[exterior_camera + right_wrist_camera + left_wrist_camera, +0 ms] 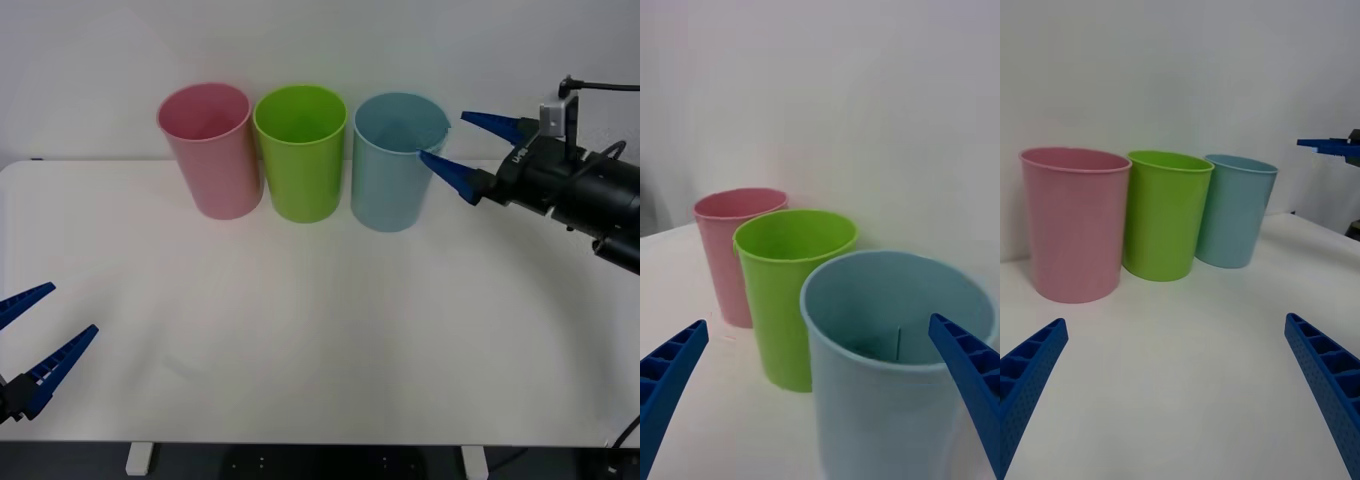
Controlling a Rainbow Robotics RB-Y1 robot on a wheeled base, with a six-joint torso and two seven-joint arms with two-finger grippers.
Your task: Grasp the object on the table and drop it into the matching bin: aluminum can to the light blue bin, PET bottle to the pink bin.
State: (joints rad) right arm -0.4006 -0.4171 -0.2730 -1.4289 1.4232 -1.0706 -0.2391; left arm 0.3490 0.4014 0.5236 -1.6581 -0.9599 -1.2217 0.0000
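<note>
My right pincer (447, 148) is beside the light blue bin (392, 165), on the side away from the lime green bin (301, 155), with its two fingers wide apart and nothing between them. One fingertip looks to be at the rim of the light blue bin, maybe touching; I cannot tell for sure. In the right wrist view I look down into this bin (895, 360), and I see only a dark vertical line and a shadow near its bottom. I cannot make out the aluminum can there, and I see it nowhere on the desk (300, 330). I judge it is probably already inside.

The risk now is with the rim. If I pull back low or turn the wrist, the near finger can hook the light blue bin and tip it against the lime green bin, which stands just beside it, with the pink bin (210, 150) behind that one.

My left pincer (32, 340) waits well apart from the bins, at the near desk edge, fingers apart too.
</note>
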